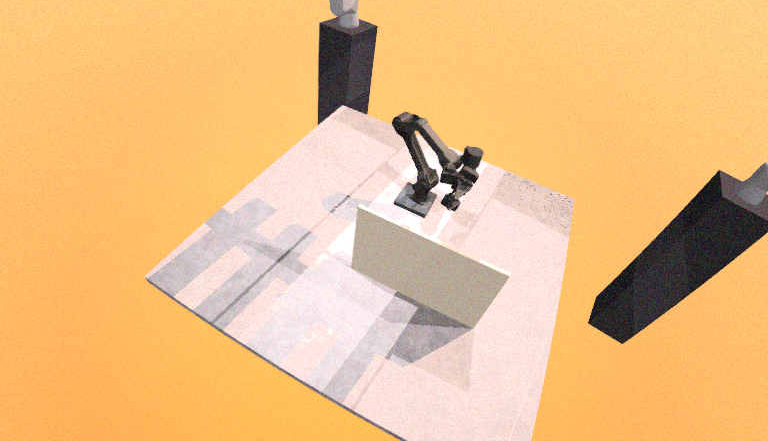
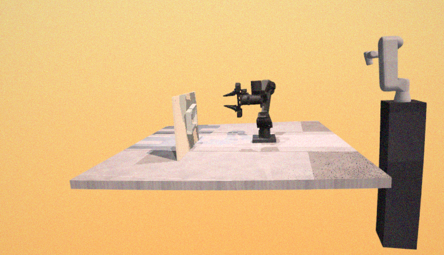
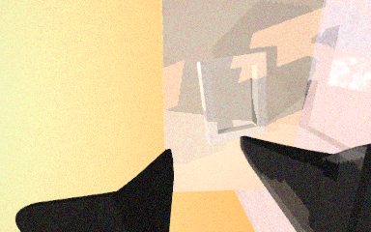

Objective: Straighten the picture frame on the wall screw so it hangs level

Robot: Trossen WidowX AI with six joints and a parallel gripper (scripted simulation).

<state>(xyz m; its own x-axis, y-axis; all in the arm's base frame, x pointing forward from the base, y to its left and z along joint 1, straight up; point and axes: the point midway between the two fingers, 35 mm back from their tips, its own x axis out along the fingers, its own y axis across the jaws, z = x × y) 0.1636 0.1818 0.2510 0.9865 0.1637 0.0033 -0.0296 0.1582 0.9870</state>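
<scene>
The picture frame (image 2: 188,121) (image 3: 262,92) hangs on the arm-facing side of the upright wall panel (image 1: 424,266) (image 2: 175,128) (image 3: 193,24). The wrist view is rolled, with the panel's top edge at its left. The frame is crooked: its end toward the top of that view sits higher, the far end in the exterior view. My gripper (image 2: 224,100) (image 3: 206,148) is open and empty, a clear gap away from the frame, with one finger above the other. The panel hides the frame in the top view. The screw and notched strip are hidden.
The panel stands on the patterned table (image 1: 504,357) (image 2: 229,170), facing the arm's base (image 1: 415,201) (image 2: 263,138). Dark pedestals (image 1: 346,74) (image 1: 668,266) (image 2: 400,173) carrying pale arms stand beyond the table. Shadows and light patches cross the table and panel.
</scene>
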